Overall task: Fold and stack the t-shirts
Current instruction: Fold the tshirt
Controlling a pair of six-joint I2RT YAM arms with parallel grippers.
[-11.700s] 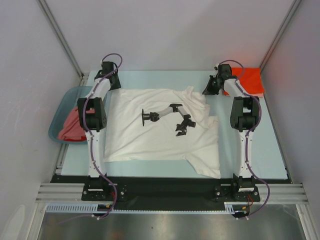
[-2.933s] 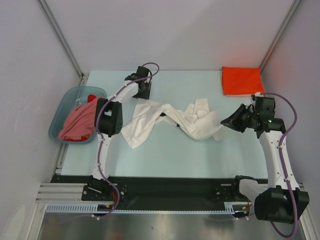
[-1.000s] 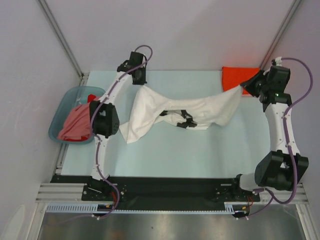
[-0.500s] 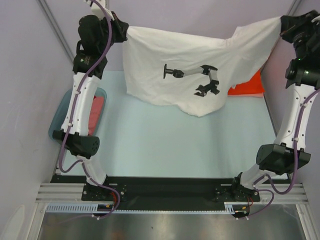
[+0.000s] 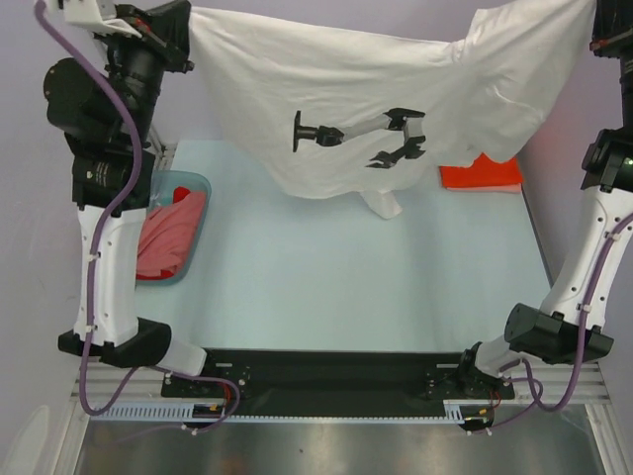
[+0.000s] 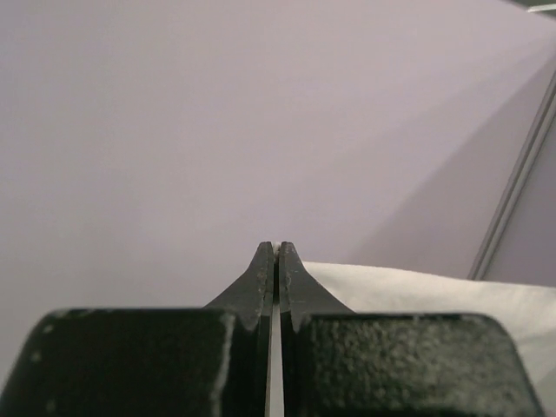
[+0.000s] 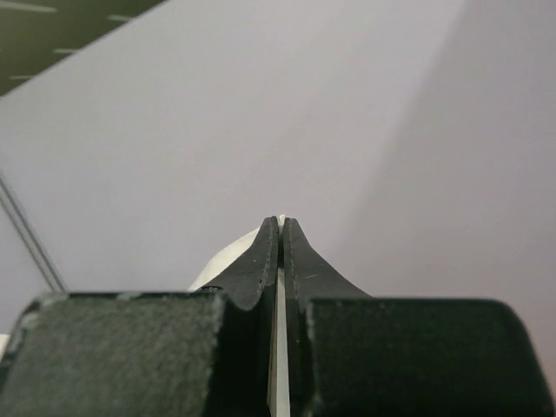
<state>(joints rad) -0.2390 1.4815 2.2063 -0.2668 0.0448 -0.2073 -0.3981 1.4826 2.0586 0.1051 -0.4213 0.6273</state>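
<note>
A large white t-shirt [image 5: 336,79] with a black print [image 5: 358,135] hangs spread in the air, high above the table. My left gripper [image 5: 188,30] is shut on its upper left corner and my right gripper [image 5: 599,30] on its upper right corner. The lowest fold [image 5: 382,204] dangles close to the table. White cloth [image 6: 417,287] trails off beside the shut left gripper [image 6: 275,249] in the left wrist view. A sliver of cloth [image 7: 228,258] shows beside the shut right gripper [image 7: 281,222] in the right wrist view. An orange-red t-shirt [image 5: 483,176] lies folded at the back right.
A blue-grey basin [image 5: 194,184] stands at the table's left edge, holding salmon-pink and red t-shirts [image 5: 166,243]. Both arms stand tall at the table's sides. Enclosure walls close off the back, left and right, and a black rail [image 5: 326,368] runs along the near edge.
Both arms have lifted the white t-shirt off the table and higher still over the last second. It has gone from a bunched strip to a spread, hanging sheet.
</note>
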